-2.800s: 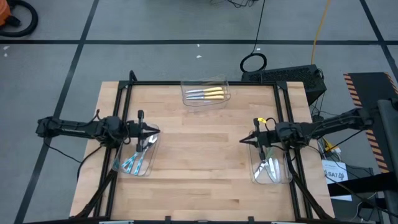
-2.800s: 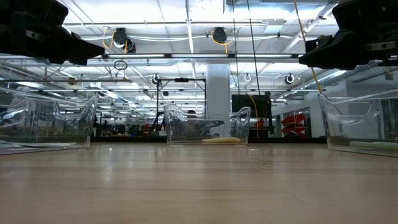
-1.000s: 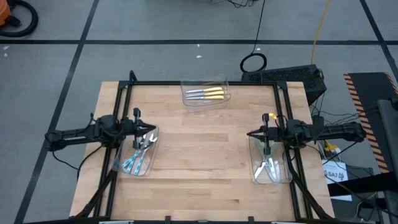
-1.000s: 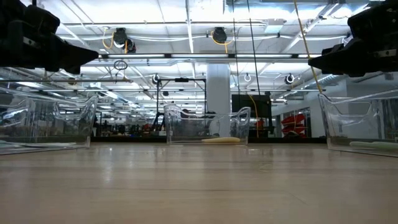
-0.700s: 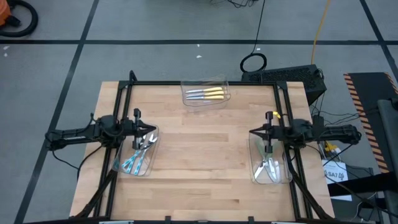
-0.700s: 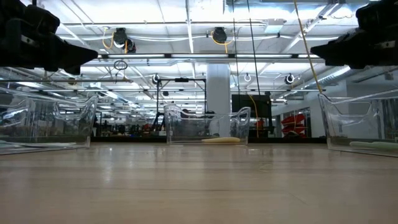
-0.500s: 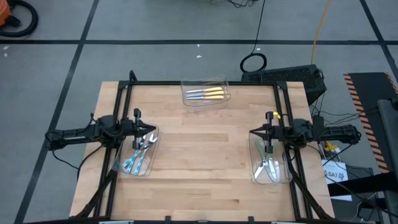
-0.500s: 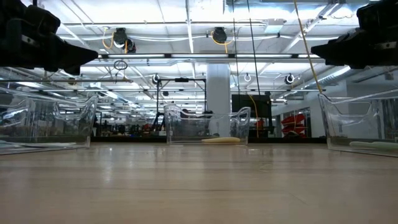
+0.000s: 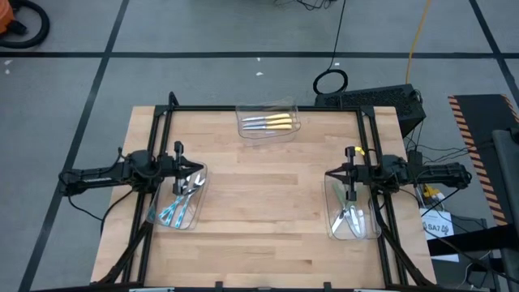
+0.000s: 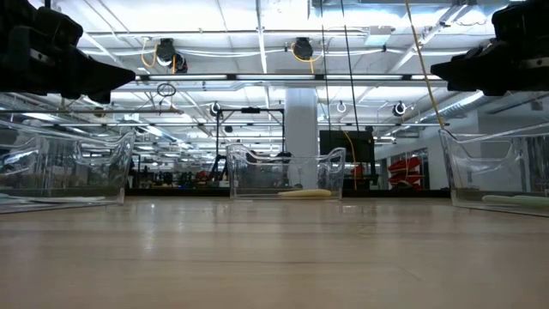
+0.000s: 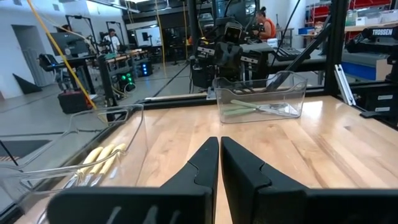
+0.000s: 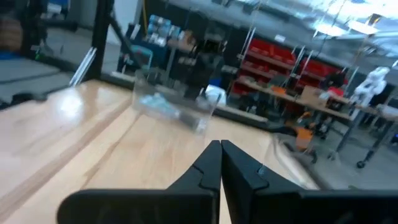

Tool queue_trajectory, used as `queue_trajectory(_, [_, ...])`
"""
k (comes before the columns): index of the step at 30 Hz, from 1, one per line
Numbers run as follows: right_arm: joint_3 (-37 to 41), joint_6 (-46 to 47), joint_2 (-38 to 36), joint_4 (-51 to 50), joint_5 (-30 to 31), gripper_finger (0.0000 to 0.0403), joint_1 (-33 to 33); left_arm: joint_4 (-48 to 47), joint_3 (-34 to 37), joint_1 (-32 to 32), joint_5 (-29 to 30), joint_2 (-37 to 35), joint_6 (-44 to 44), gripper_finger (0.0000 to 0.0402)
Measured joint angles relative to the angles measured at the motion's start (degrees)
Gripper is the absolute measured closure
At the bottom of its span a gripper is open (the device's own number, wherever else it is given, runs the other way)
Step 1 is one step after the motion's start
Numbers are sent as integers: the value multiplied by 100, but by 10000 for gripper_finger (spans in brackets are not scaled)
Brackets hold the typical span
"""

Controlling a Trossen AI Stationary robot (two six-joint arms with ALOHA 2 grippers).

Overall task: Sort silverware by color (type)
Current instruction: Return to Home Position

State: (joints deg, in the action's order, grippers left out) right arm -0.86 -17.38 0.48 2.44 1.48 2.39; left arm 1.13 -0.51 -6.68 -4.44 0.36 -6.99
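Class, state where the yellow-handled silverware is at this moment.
In the high view, the yellow-handled silverware lies inside the clear bin at the middle of the table's far edge, handles pointing to the picture's right.

Silverware in bins L, R, rear-ctr

Pale wooden tabletop, three items resting on it: far-centre clear plastic bin, left clear plastic bin, right clear plastic bin.
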Motion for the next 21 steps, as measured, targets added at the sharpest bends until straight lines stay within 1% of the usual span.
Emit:
queue_trajectory(6, [0, 3, 1, 161, -2, 399, -195, 33, -2, 0, -1, 0, -135, 376])
queue_trajectory(14, [0, 167, 30, -88, -11, 399, -498, 68, -2, -86, -1, 0, -190, 376])
queue_trajectory(21, [0, 203, 45, -117, -13, 399, -540, 34, -2, -118, 2, 0, -143, 376])
